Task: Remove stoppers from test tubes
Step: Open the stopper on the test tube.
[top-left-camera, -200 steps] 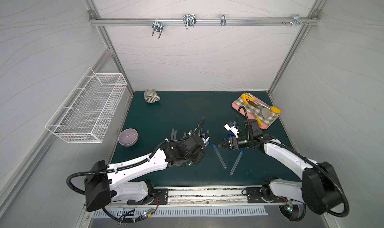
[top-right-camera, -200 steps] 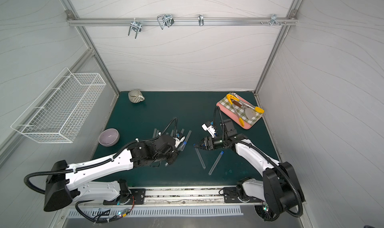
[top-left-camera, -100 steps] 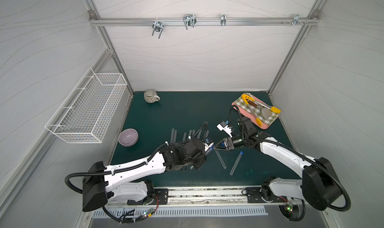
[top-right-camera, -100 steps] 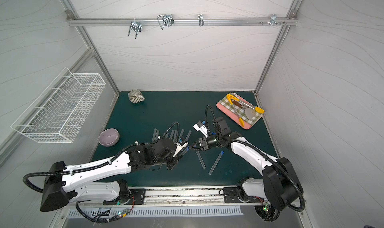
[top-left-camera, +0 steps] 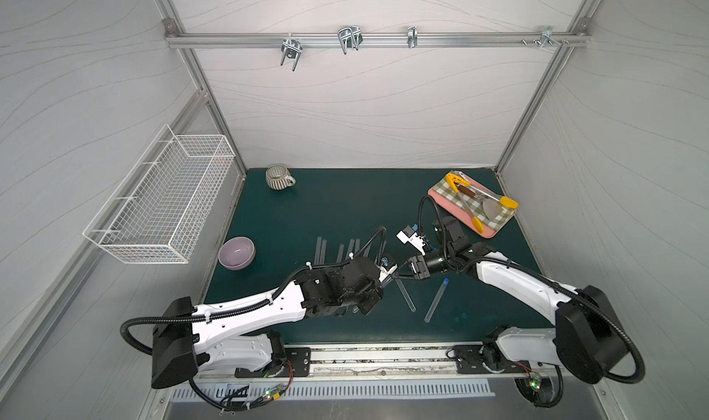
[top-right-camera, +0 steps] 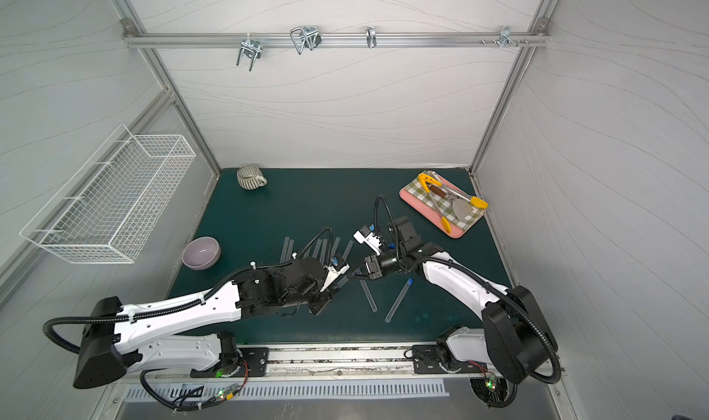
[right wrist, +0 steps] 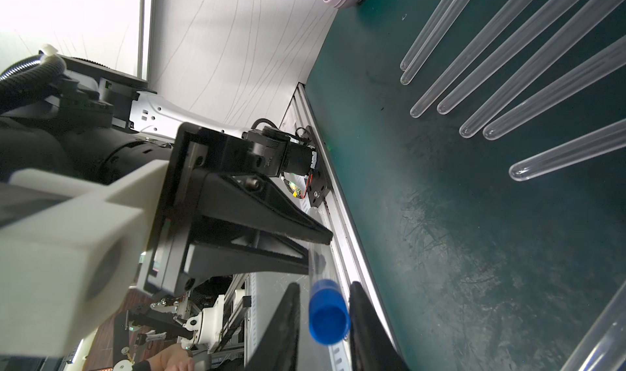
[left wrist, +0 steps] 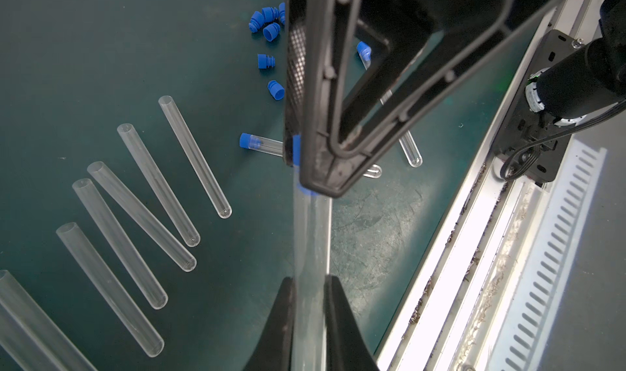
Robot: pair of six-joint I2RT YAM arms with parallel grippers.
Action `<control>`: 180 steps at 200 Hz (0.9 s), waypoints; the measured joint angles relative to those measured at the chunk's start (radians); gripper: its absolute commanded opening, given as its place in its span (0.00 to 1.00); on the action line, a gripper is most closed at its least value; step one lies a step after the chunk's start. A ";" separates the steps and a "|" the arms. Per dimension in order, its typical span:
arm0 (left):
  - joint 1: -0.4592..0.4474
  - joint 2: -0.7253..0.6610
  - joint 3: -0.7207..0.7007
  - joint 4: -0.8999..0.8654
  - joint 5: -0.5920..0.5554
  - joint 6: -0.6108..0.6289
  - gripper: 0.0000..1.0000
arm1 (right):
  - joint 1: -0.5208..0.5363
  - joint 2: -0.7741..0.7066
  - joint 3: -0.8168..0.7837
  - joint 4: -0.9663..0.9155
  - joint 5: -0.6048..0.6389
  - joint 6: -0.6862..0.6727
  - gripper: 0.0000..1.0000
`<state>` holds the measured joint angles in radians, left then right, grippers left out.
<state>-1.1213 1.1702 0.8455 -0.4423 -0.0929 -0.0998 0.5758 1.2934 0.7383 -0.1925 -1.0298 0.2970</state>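
Note:
My left gripper [left wrist: 309, 281] is shut on a clear test tube [left wrist: 310, 237] and holds it off the green mat, its stoppered end toward the right arm. That tube's blue stopper [right wrist: 328, 315] sits between the fingers of my right gripper [right wrist: 323, 286]. They stand close on either side, with a thin gap on one side. In both top views the two grippers meet at mid-table [top-left-camera: 397, 273] [top-right-camera: 351, 273]. Several unstoppered test tubes [left wrist: 194, 156] lie in a row on the mat, beside several loose stoppers [left wrist: 267, 20]. Two stoppered tubes [top-left-camera: 437, 299] [top-left-camera: 406, 295] lie near the front.
A purple bowl [top-left-camera: 236, 252] sits at the mat's left edge and a striped mug [top-left-camera: 279, 177] at the back left. A pink tray [top-left-camera: 445, 203] with utensils is at the back right. A wire basket [top-left-camera: 161, 203] hangs on the left wall. The metal rail [top-left-camera: 345, 360] runs along the front.
The right arm has swung left to the left gripper, and its jaws have narrowed around the held tube's stopper. The left arm shifted slightly forward, still holding its tube.

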 measured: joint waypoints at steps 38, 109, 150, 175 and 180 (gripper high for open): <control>-0.001 -0.001 0.000 0.000 -0.003 0.000 0.00 | 0.001 0.000 0.002 -0.003 0.005 -0.003 0.16; -0.003 -0.002 0.000 0.000 -0.030 0.003 0.00 | 0.005 0.000 0.032 -0.051 0.039 -0.035 0.05; -0.006 -0.001 0.000 0.008 -0.069 0.010 0.00 | 0.008 -0.001 0.086 -0.145 0.114 -0.088 0.01; -0.008 0.001 0.000 0.022 -0.078 0.014 0.00 | -0.005 -0.010 0.095 -0.177 0.131 -0.106 0.00; -0.008 0.003 0.001 0.029 -0.079 0.014 0.00 | -0.010 -0.014 0.095 -0.183 0.132 -0.107 0.00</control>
<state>-1.1290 1.1732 0.8467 -0.4137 -0.1722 -0.0853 0.5655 1.2793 0.8333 -0.3752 -0.8982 0.1898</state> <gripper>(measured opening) 0.164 0.161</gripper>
